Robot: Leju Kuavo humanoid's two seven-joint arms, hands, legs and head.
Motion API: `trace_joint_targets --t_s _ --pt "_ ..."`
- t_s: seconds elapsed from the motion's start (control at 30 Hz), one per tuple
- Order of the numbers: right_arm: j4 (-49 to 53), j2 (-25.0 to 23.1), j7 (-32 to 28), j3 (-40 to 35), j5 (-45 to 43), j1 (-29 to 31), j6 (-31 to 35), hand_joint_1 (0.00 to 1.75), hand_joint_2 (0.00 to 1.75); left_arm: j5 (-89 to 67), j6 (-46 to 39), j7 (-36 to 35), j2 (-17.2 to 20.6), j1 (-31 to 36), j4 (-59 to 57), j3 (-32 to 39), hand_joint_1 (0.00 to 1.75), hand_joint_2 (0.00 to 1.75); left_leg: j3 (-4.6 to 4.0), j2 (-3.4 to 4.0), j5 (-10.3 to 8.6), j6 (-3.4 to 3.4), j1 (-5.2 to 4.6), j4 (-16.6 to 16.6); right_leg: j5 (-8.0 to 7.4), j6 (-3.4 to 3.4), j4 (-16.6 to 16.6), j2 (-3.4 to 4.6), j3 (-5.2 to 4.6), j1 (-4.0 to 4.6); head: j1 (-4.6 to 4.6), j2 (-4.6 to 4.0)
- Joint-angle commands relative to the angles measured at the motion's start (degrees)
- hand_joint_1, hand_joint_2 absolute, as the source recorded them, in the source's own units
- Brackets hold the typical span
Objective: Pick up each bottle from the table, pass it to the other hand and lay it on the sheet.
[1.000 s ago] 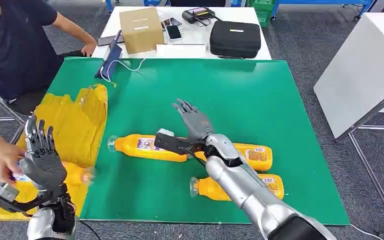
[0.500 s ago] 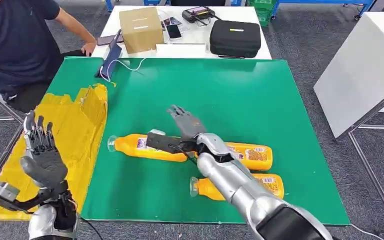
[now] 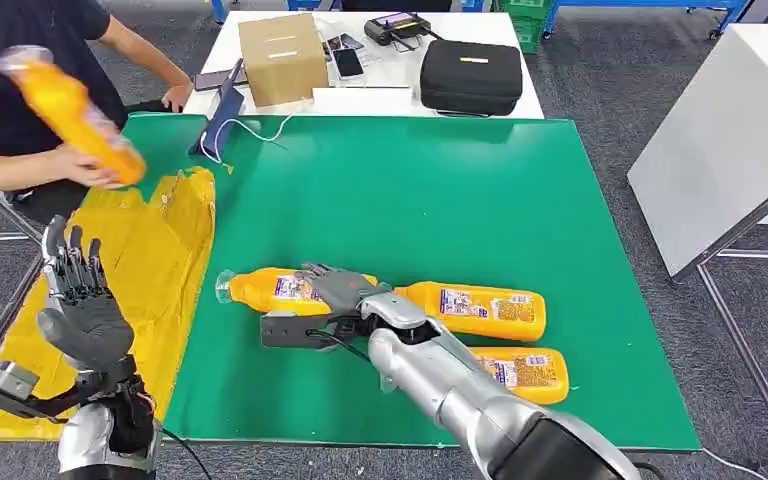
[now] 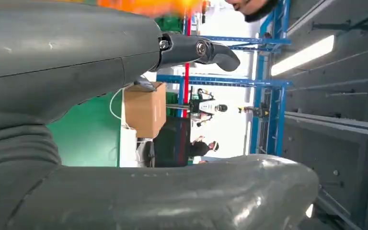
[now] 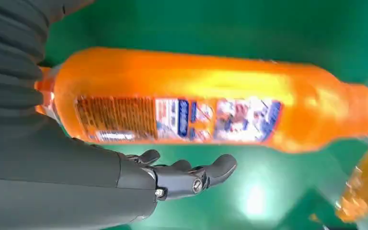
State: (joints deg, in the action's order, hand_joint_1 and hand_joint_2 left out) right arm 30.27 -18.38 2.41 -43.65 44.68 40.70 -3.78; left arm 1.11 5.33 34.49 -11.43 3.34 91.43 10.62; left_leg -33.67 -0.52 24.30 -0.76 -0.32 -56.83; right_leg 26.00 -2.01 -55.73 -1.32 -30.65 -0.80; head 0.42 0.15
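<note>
Green mat [image 3: 440, 190] beyond bottles [image 3: 480, 310] open; person's arm [image 3: 20, 170] over yellow sheet [image 3: 150, 260]

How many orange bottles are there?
4. One lies under the right hand: leftmost bottle. Another bottle lies beside it, a third nearer the table edge, and a person holds the fourth. The arm may hide more.

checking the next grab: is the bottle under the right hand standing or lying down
Lying down: the bottle rests on its side on the green mat, right hand over it.
</note>
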Motion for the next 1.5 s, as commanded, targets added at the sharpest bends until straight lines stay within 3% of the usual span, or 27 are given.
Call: trace_joint_targets --t_s 0.03,0.1,0.23,0.27,0.3,0.4,0.73,0.83,0.93,1.03,1.07,1.2,1.3,1.47,1.5 --pt "-11.5 2.2 9.5 -8.8 5.1 3.4 -1.6 0.00 1.75 0.6 -0.1 -1.1 -0.5 2.4 -3.6 -0.5 0.00 0.00 0.07 -0.12 -0.02 0.07 0.07 0.0 0.01 0.07 0.1 -0.06 0.17 0.07 0.00 0.00" --pt "-13.9 3.4 15.9 -10.6 8.5 2.5 -3.9 0.00 1.75 0.9 0.6 -1.9 -1.0 3.2 -4.6 -0.9 0.00 0.00 0.08 -0.17 -0.03 0.07 0.08 0.0 0.02 0.07 0.1 -0.12 0.19 0.07 -0.02 0.00" --pt "-14.8 4.8 18.1 -10.6 9.6 1.0 -2.9 0.00 1.75 0.8 0.8 -2.2 -1.4 3.9 -5.3 -1.6 0.00 0.00 0.24 -0.37 -0.08 0.06 0.09 0.1 0.00 0.06 0.3 -0.31 0.38 0.08 -0.04 0.00" --pt "-14.9 4.8 19.6 -10.5 10.7 0.9 -2.9 0.77 1.75 0.8 0.9 -2.2 -1.4 4.0 -5.4 -1.7 0.00 0.00 0.25 -0.36 -0.07 0.05 0.10 0.1 0.00 0.05 0.2 -0.30 0.38 0.08 0.02 0.00" --pt "-15.1 4.9 20.5 -9.8 11.0 0.7 -3.2 1.69 1.75 1.0 1.0 -2.4 -1.4 4.1 -5.7 -1.7 0.00 0.00 0.23 -0.34 -0.08 0.06 0.11 0.1 -0.02 0.06 0.2 -0.26 0.36 0.10 -0.07 0.00" --pt "-15.2 5.2 20.6 -8.5 11.5 0.2 -3.9 1.73 1.75 1.4 1.3 -2.8 -1.4 4.5 -6.3 -1.6 0.00 0.00 0.32 -0.01 -0.05 0.03 0.06 0.1 -0.08 0.05 0.2 0.02 0.36 0.05 0.09 0.00" --pt "-14.5 4.6 20.2 -7.1 11.4 0.3 -3.1 1.75 1.75 1.5 1.3 -2.7 -1.2 4.1 -6.4 -1.3 0.00 0.00 0.60 0.07 -0.05 0.01 0.02 0.1 -0.06 0.01 0.2 0.09 -0.04 0.01 0.07 0.00" --pt "-13.5 4.2 18.5 -3.6 10.1 0.4 0.4 1.75 1.75 1.8 1.5 -2.7 -1.2 2.8 -4.7 -0.5 0.00 0.00 0.56 0.08 -0.07 0.04 0.07 0.1 -0.18 0.16 0.2 0.11 -0.04 0.06 0.07 0.00" --pt "-11.0 3.2 11.6 2.5 6.7 0.7 10.0 1.75 1.75 2.0 1.5 -2.3 -1.0 0.8 -2.6 0.7 0.00 0.00 0.63 0.26 -0.03 0.00 0.03 0.0 -0.18 0.10 0.1 0.24 0.55 0.02 0.04 0.00" --pt "-1.8 3.4 -1.3 10.7 1.8 -3.2 27.0 1.75 1.75 2.6 1.7 -1.8 -1.0 -2.1 -0.1 1.6 0.00 0.00 0.51 0.33 -0.06 0.03 0.06 0.0 -0.23 0.12 0.1 0.34 0.44 0.05 0.07 0.00" --pt "2.1 3.6 -4.5 13.1 0.0 -5.2 29.2 1.75 1.75 2.5 1.9 -1.9 -0.9 -2.7 0.4 1.6 0.00 0.00 0.43 0.37 -0.07 0.06 0.10 0.0 -0.26 0.15 0.1 0.39 0.38 0.10 0.07 0.00" --pt "25.1 5.1 -15.1 19.1 -8.5 -15.5 31.0 1.75 1.75 4.2 2.4 -3.5 -0.5 -3.7 -0.4 1.0 0.00 0.00 0.24 0.29 -0.03 0.07 0.10 0.0 -0.19 0.11 0.1 0.31 0.24 0.11 0.07 0.00" --pt "39.1 6.1 -19.4 19.7 -15.4 -20.9 29.4 1.75 1.75 5.9 3.2 -4.6 0.0 -4.4 -0.9 0.0 0.00 0.00 0.13 -0.04 -0.05 0.04 0.09 0.0 -0.14 0.06 0.1 0.03 0.20 0.09 0.07 0.00" --pt "41.1 6.1 -20.1 19.7 -17.2 -21.7 29.0 1.75 1.75 6.8 3.8 -5.4 0.2 -4.5 -1.1 -0.4 0.00 0.00 -0.30 -0.03 -0.10 0.00 0.04 0.0 -0.20 0.03 0.0 0.03 -0.23 0.04 0.07 0.00" --pt "41.6 6.1 -21.5 19.7 -19.3 -21.9 28.5 1.75 1.75 7.9 4.4 -6.9 0.5 -4.6 -1.3 -0.6 0.00 1.75 -0.29 -0.06 -0.08 0.01 0.05 -0.1 -0.18 0.05 0.0 0.02 -0.18 0.05 0.09 0.00"
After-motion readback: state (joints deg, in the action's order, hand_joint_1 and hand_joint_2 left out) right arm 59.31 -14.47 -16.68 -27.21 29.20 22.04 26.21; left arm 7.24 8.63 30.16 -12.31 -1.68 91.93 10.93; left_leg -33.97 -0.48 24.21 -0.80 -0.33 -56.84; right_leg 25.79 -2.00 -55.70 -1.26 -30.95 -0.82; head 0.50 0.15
